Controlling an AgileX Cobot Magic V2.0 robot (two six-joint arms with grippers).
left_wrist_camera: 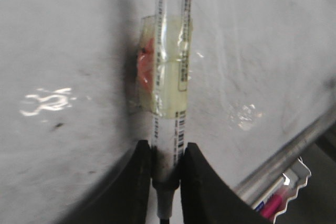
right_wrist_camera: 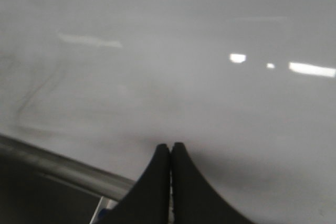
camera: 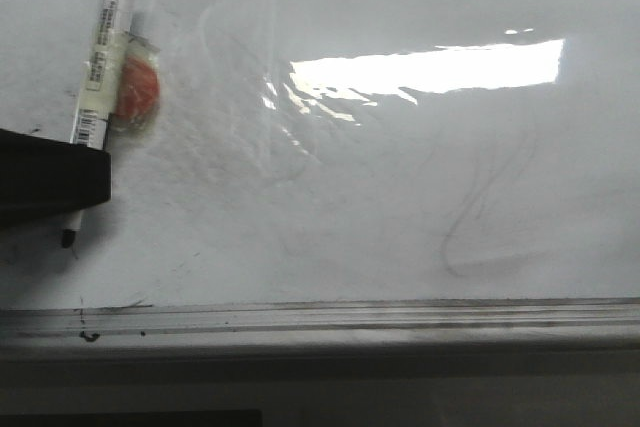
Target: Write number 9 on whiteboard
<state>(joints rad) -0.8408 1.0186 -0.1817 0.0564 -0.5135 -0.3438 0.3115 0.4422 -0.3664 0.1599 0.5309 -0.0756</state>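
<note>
The whiteboard (camera: 400, 197) fills the front view, glossy white with grey erased smudges and a bright reflection. No black number 9 shows on it; only faint grey curved smudges (camera: 480, 217) show at the right. My left gripper (camera: 60, 182) at the left edge is shut on a white marker (camera: 108, 37) with a barcode label and a taped orange piece (camera: 138, 92). The marker tip (camera: 68, 239) points down at the board. In the left wrist view the fingers (left_wrist_camera: 139, 182) clamp the marker (left_wrist_camera: 170, 77). My right gripper (right_wrist_camera: 170, 146) is shut and empty over the board (right_wrist_camera: 184, 77).
The board's grey metal frame (camera: 350, 317) runs along the near edge, and also shows in the left wrist view (left_wrist_camera: 283, 161) and the right wrist view (right_wrist_camera: 58, 163). A tray with a pink pen (left_wrist_camera: 275, 203) lies beyond the frame.
</note>
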